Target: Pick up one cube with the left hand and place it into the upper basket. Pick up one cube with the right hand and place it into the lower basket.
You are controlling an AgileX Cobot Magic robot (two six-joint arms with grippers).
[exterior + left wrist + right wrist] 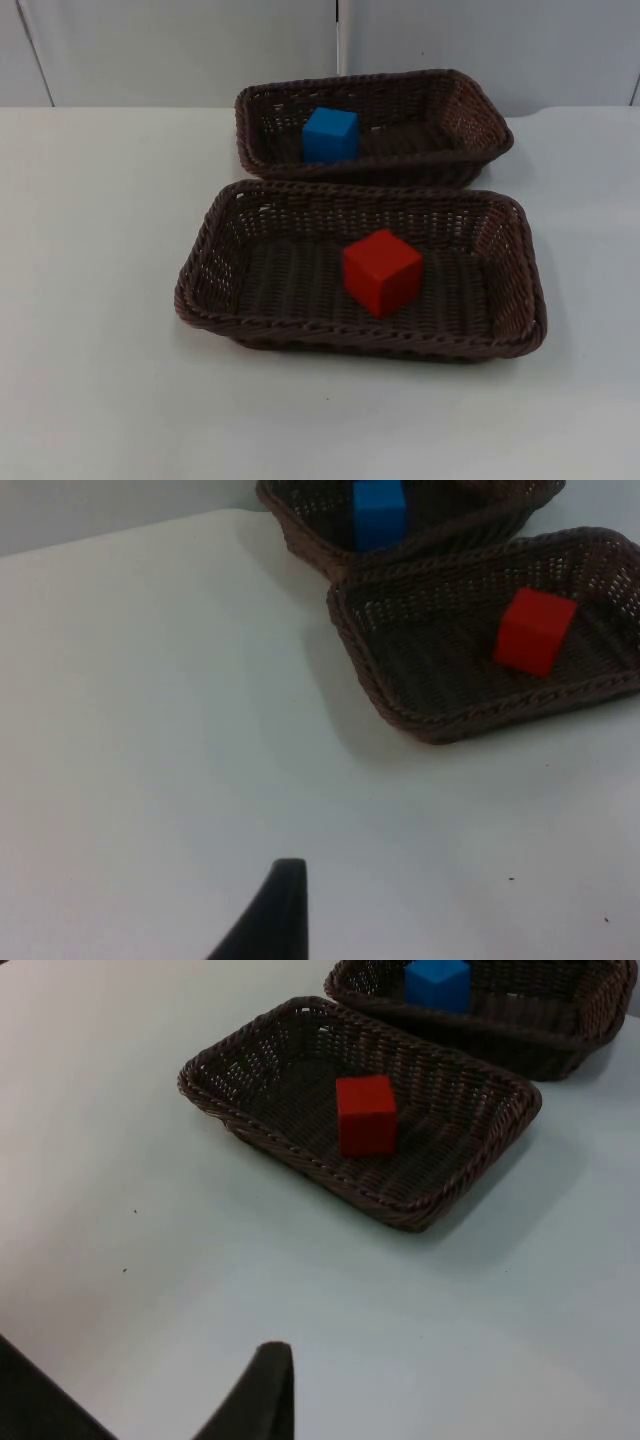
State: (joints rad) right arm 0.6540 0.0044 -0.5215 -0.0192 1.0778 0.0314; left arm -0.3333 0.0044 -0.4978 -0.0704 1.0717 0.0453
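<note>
On my left, the left gripper hangs over bare white table well clear of the baskets, and I cannot tell how far it is open. In the middle, the blue cube sits left of centre in the upper basket, whose front rim nearly touches the back rim of the lower basket, where the red cube rests near the centre. On the right, the right gripper hangs over bare table apart from the lower basket; it is open.
</note>
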